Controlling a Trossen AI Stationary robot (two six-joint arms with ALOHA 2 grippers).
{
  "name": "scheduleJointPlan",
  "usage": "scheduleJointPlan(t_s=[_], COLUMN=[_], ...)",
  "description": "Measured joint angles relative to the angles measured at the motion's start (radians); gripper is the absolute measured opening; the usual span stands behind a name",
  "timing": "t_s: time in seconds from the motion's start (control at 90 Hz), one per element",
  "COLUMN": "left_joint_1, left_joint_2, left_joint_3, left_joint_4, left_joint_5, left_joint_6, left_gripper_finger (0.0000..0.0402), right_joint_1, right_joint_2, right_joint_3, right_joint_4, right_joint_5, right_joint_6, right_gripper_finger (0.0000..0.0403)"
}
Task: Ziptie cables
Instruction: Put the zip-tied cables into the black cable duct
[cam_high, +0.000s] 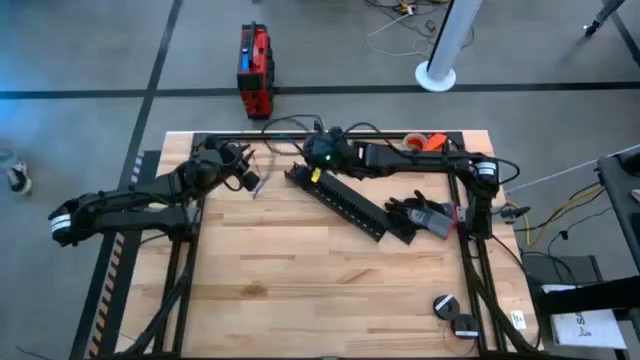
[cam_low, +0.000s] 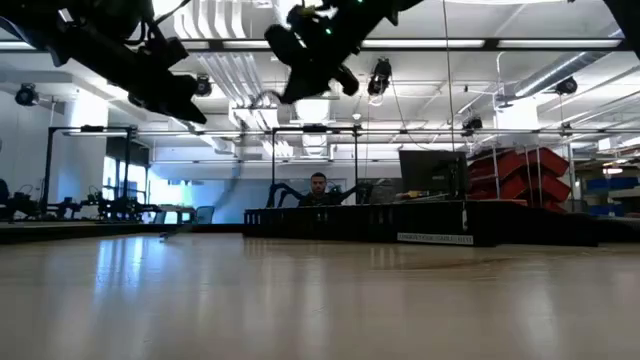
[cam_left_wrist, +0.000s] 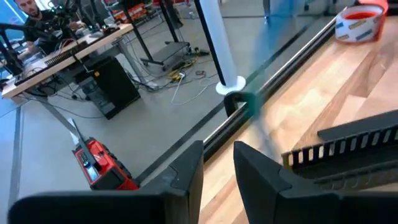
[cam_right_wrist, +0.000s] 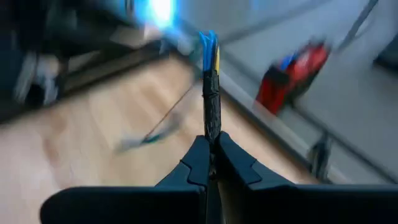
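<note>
Right gripper pinches the cables; left gripper gapes.

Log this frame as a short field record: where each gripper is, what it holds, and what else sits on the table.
left gripper: raised over the table's far left, fingers apart, holding nothing
right gripper: raised over the far middle, shut on the cables
cables: thin bundle standing up out of the right fingers, blue and yellow ends visible
black slotted rail: lying diagonally mid-table
tape roll: orange, at the far edge
red box: on the floor beyond the table
</note>
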Motion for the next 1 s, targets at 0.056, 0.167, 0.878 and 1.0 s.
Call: scheduleJointPlan(t_s=[0.056, 0.167, 0.878, 1.0], left_joint_1=[0.0, 0.0, 0.0, 0.0], left_joint_2=[0.005, 0.019, 0.098, 0.098], left_joint_3=[0.0, 0.0, -0.005, -0.005], left_joint_4=[-0.002, -0.002, -0.014, -0.014], left_joint_5=[0.0, 0.0, 0.0, 0.0], left_joint_6=[0.0, 0.007, 0.023, 0.023], left_gripper_finger=[0.0074, 0.0074, 0.0075, 0.0075], right_joint_1=[-0.027, -0.064, 0.134, 0.137], right_joint_2=[0.007, 0.012, 0.009, 0.009], right_joint_3=[-0.001, -0.002, -0.003, -0.003], right_joint_4=[-0.001, -0.066, -0.562, -0.704], right_joint_5=[0.034, -0.002, -0.132, -0.126], right_joint_6=[0.005, 0.031, 0.224, 0.313], right_gripper_finger=[0.0, 0.0, 0.0, 0.0])
